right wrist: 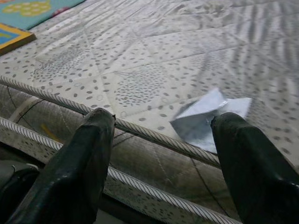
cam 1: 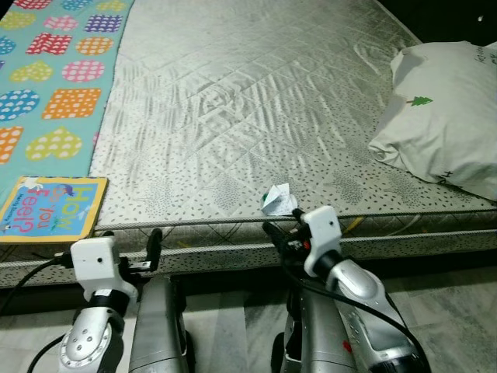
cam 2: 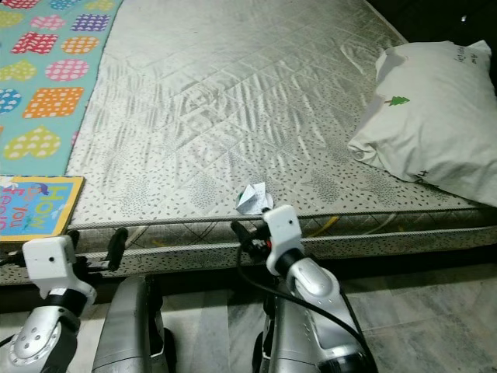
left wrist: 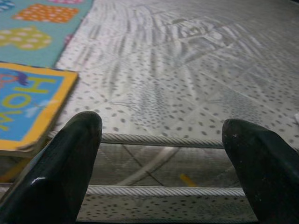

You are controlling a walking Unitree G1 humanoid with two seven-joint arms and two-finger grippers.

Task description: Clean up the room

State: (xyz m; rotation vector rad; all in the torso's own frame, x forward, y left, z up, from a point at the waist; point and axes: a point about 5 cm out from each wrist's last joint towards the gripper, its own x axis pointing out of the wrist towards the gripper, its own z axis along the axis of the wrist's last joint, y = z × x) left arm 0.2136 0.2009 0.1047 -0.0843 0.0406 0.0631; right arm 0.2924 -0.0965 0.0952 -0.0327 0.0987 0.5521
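One crumpled scrap of paper [cam 1: 278, 200] lies at the very front edge of a bare mattress [cam 1: 248, 101], and the robot's right gripper [cam 1: 281, 231] hangs just below and in front of it, fingers spread wide with nothing between them. Seen along that wrist, the paper sits a little beyond the fingertips and toward one finger rather than centred in the gap, its longer side running roughly along the mattress's corded edge. The left gripper [cam 1: 128, 245], also wide open and empty, hovers at the same edge well to the left, nearer a picture book [cam 1: 53, 208] that rests on the front left corner beside a bright patterned blanket [cam 1: 54, 70]. A white pillow [cam 1: 446, 116] lies toward the far right. The right arm is plainly the closer one to the scrap; picking it up would likely call for a short reach up and forward, with a slight sideways shift to bring the paper between the fingers.
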